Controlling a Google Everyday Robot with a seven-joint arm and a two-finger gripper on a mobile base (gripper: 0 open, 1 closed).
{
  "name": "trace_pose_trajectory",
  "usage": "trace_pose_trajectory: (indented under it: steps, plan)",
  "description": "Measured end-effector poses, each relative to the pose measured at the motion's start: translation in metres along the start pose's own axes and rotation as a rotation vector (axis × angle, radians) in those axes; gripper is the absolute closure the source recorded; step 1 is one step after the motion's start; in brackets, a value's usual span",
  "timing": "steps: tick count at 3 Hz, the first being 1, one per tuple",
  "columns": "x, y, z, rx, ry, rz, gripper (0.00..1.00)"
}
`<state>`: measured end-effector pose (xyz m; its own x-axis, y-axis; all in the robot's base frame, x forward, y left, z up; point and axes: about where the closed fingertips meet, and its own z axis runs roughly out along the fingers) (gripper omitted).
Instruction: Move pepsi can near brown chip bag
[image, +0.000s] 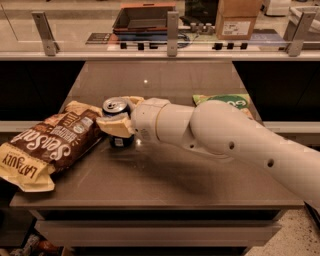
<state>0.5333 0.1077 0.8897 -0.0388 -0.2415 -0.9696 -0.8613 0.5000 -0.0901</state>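
Note:
The pepsi can (115, 106) stands upright on the brown table, its silver top showing, right beside the right edge of the brown chip bag (47, 145). The bag lies flat at the table's left front, crinkled, with white lettering and pale yellow ends. My gripper (118, 117) reaches in from the right on a thick white arm. Its tan fingers (114, 127) sit on both sides of the can's body and are opening. The can's lower part (120, 142) shows dark blue below the fingers.
A green snack bag (225, 101) lies at the table's right, partly behind my arm. The table's front edge (150, 202) is near. A counter with metal posts, a dark tray (145, 17) and a cardboard box (235, 20) runs across the back.

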Motion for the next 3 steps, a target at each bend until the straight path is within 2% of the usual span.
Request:
trace_pose_trajectory:
  steps: [2, 3]
  plan:
    - [-0.0020, 0.0032, 0.0018, -0.005, 0.000, -0.005, 0.13]
    - [-0.0029, 0.0047, 0.0026, -0.008, 0.000, -0.007, 0.00]
